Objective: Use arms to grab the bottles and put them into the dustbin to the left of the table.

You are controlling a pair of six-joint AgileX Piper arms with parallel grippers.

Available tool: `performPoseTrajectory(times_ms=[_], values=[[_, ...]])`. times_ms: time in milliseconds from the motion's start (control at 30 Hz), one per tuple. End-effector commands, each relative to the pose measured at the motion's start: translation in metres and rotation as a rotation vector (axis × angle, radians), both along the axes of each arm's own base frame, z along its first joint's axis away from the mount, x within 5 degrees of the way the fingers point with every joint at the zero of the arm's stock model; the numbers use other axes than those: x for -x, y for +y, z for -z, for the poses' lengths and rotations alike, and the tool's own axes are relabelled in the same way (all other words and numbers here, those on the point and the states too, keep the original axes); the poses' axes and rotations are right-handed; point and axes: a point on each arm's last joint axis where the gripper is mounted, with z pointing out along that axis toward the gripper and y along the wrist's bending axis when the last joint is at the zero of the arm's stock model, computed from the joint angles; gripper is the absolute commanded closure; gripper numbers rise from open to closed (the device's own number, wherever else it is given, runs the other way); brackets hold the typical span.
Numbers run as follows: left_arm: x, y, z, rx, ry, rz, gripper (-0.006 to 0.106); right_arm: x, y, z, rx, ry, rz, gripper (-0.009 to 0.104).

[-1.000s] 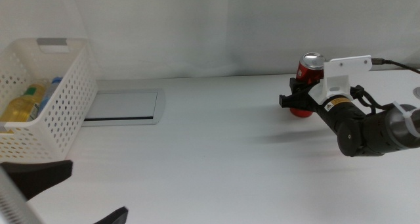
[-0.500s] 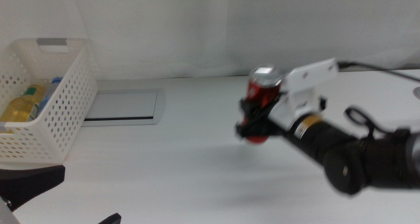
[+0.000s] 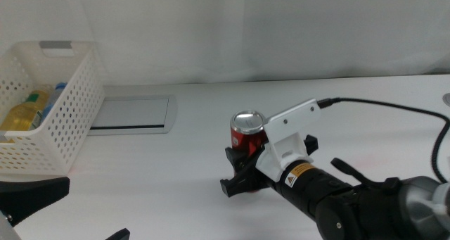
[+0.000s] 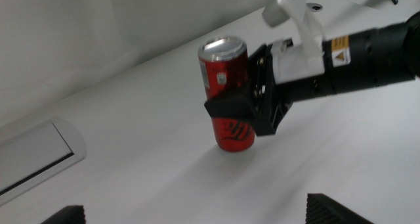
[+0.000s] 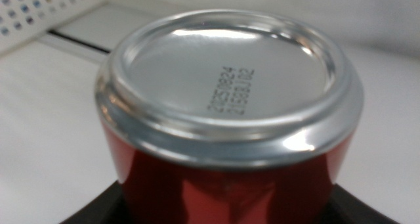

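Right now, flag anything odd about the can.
The can is upside down: its plain end with a printed code and no tab faces up. It stands upright, undented, held in the right end effector.

Behind my workspace hangs a plain white curtain (image 3: 232,29) with soft vertical folds, running the full width. Light is even and diffuse, soft shadows only. The table (image 3: 176,169) under me is white and matte, with a grey panel (image 3: 133,113) set flush near the back.
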Motion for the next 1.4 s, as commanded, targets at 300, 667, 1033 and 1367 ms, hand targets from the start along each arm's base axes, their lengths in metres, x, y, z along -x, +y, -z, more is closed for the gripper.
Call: performPoseTrajectory(times_ms=[300,667,1033,1367], values=[[0.001,-0.001,0.0,0.02,0.005,0.005,0.014,-0.004,0.002,0.014,-0.053,-0.003,0.051,0.097],[0.001,-0.001,-0.001,0.028,-0.006,0.005,0.014,0.002,0.004,0.021,-0.018,0.077,0.005,0.077],[0.001,-0.001,-0.001,0.025,-0.002,0.005,0.014,0.005,0.004,0.024,0.017,0.121,-0.02,-0.008],[0.001,-0.001,-0.001,0.025,-0.002,0.005,0.014,0.014,-0.003,-0.002,0.072,0.167,-0.056,-0.008]])
